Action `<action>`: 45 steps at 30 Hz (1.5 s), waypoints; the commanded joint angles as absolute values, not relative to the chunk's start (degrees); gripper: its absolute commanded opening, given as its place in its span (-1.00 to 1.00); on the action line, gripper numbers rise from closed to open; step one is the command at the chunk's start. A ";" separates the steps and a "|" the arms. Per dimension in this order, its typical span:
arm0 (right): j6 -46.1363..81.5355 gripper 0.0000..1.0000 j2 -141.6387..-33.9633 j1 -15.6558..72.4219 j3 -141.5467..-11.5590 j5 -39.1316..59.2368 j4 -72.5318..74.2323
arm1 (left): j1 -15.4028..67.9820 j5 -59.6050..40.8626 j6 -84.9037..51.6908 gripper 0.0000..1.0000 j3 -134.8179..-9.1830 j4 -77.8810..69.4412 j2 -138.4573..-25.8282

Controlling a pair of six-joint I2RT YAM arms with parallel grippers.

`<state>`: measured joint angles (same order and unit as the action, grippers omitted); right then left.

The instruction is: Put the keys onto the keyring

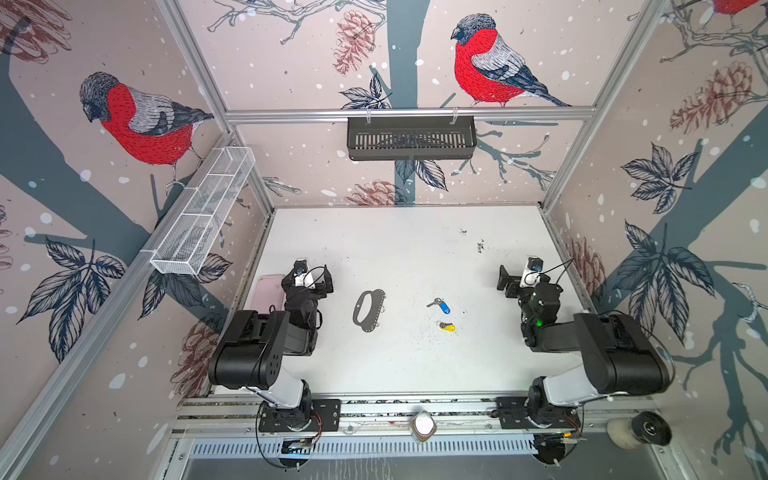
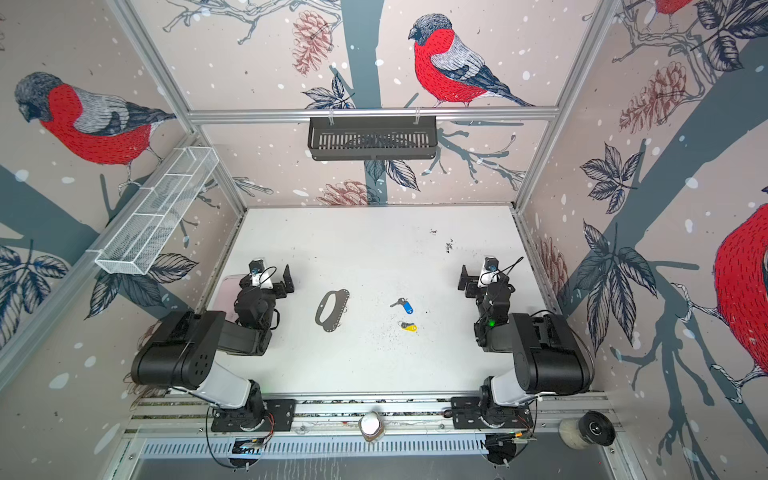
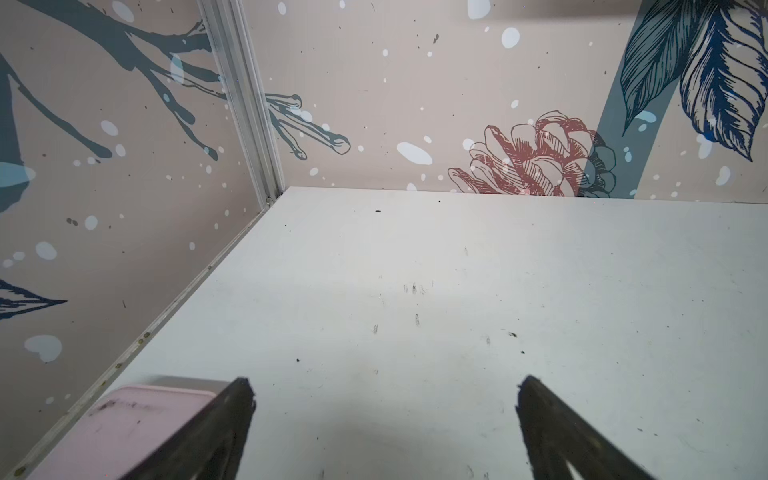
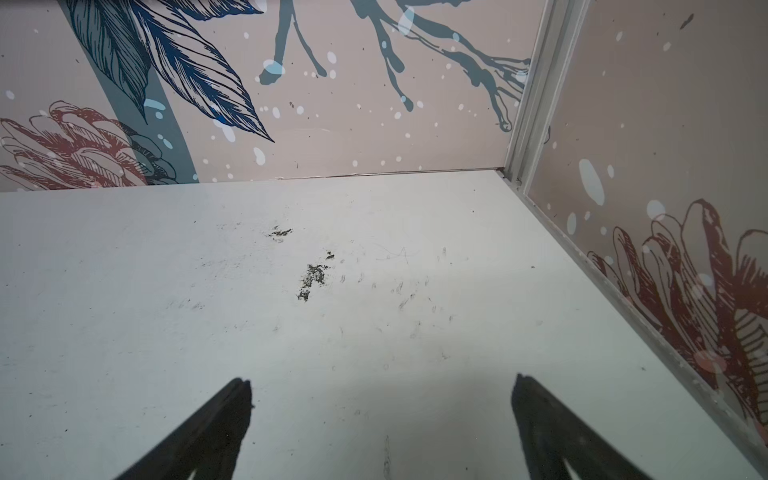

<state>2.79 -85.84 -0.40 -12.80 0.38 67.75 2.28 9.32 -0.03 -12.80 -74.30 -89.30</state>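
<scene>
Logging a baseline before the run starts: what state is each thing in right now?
left pincer: open, empty.
right pincer: open, empty.
keyring: flat on the table, no key on it.
blue-tag key: loose on the table, off the keyring.
yellow-tag key: loose, apart from the blue-tag key.
pink tray: beside the left pincer, partly hidden.

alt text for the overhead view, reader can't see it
A dark grey keyring plate lies near the middle of the white table, with a blue-tagged key and a yellow-tagged key loose to its right. The left gripper and right gripper stand open and empty at the sides; a pink tray lies at the table's left edge, partly hidden.
</scene>
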 commanded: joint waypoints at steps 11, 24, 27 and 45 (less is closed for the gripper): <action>2.46 0.99 -85.61 -0.35 -12.90 -0.09 69.17 | 2.29 9.84 0.09 0.97 -13.04 -75.56 -89.34; 2.48 0.99 -85.65 -0.35 -12.89 -0.09 69.17 | 2.31 9.80 0.09 0.97 -13.05 -75.42 -89.25; 2.53 0.99 -85.61 -0.46 -12.84 -0.08 69.17 | 2.33 9.82 0.09 0.97 -13.08 -75.54 -89.29; 4.78 0.99 -69.88 3.12 -20.71 -13.03 43.89 | 3.90 16.77 -6.61 0.97 -25.17 -36.98 -61.46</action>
